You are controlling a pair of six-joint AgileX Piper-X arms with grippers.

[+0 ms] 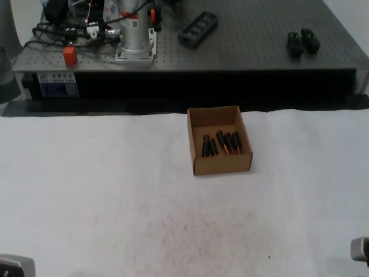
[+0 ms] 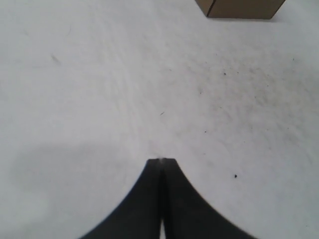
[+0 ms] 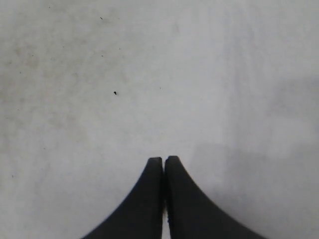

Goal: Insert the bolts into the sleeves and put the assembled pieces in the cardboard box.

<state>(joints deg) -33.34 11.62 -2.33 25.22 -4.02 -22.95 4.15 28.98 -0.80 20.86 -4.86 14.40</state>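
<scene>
– Cardboard box (image 1: pixel 222 163) just right of centre in the high view, open top, sitting on the white surface (image 1: pixel 104 190). What have we got inside?

– Five assembled pieces (image 1: pixel 222 143) lying on the box floor, dark bodies with orange showing. Two lie side by side toward the box's left wall and three toward its right, with a small gap between the groups.

– And the hands?

– Left hand (image 2: pixel 160 162): black fingers pressed together right at the tips, nothing between them, hanging over bare white surface. A corner of the box (image 2: pixel 239 7) shows beyond it, well apart from the fingertips.

– Right side?

– Much the same. Right hand (image 3: pixel 163 159) is closed too, with only a hairline seam between the fingers, holding nothing, speckled white surface beneath.

– Anything across the top of the high view?

– A perforated metal plate (image 1: pixel 253 52) runs along the upper edge. There's an orange block (image 1: pixel 70 55) at upper left beside a tangle of cables, a black tray (image 1: pixel 198 27) at upper centre, and two small black objects (image 1: pixel 302 41) at upper right.
</scene>
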